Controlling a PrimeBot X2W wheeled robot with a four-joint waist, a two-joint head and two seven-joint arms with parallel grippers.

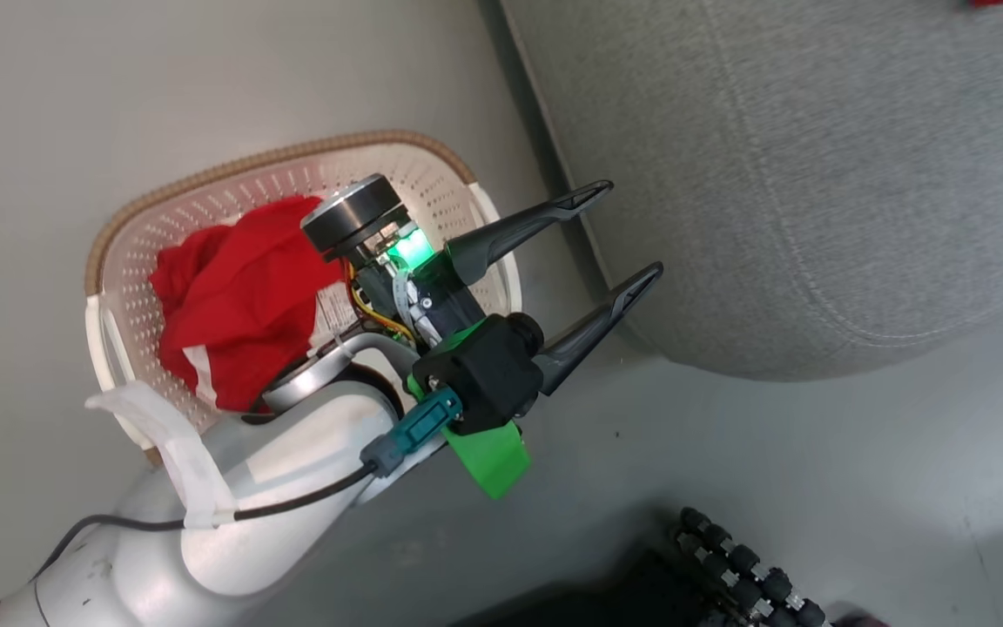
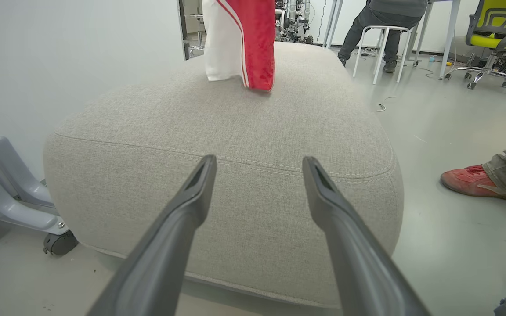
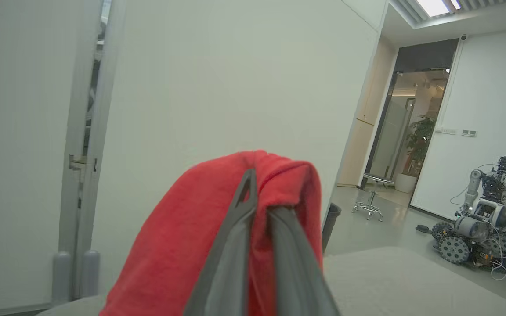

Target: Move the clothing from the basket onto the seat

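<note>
The left tool (image 1: 632, 226), empty and spread, points at the near corner of the seat (image 1: 815, 174), its arm crossing the basket (image 1: 205, 193) holding red clothing (image 1: 240, 296). The right tool (image 3: 258, 205) pinches another garment (image 2: 257, 44) hanging at the seat's far end.

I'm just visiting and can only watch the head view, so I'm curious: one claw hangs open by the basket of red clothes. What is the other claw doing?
Observer: The right gripper is shut on a red garment, which drapes around it.
Operator: Is that garment anywhere near the grey seat?
Observer: The left wrist view shows a red-and-white cloth hanging down to the far end of the seat. It is probably the same one.
Operator: Is anybody around?
Observer: Yes, a person's red shoe rests on the floor beside the seat.
</note>
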